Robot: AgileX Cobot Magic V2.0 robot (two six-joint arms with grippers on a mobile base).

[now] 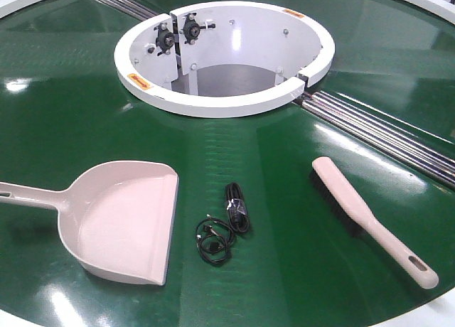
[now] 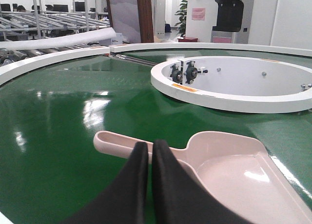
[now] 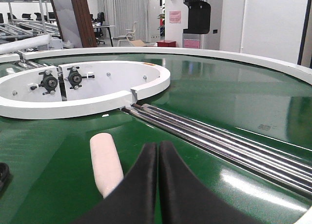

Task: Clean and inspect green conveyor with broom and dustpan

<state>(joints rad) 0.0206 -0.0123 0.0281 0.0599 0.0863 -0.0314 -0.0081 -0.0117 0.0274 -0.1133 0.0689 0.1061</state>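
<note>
The green conveyor (image 1: 71, 106) fills the front view. On it at the near left lies the beige dustpan (image 1: 124, 220), mouth to the right, handle toward the left edge. The broom (image 1: 370, 217) rests at the near right, bristles down, its slotted handle toward me. Neither gripper shows in the front view. In the left wrist view my left gripper (image 2: 150, 145) is shut and empty, held well above the belt, back from the dustpan (image 2: 234, 170). My right gripper (image 3: 158, 145) is shut and empty too, with the broom (image 3: 106, 163) just to its left.
A bundled black cable (image 1: 236, 207) and a thin coiled wire (image 1: 213, 239) lie between dustpan and broom. The white ring hub (image 1: 213, 103) sits behind them, and silver rollers (image 1: 384, 135) run from it to the right. The belt's white outer edge (image 1: 434, 309) is near the broom handle.
</note>
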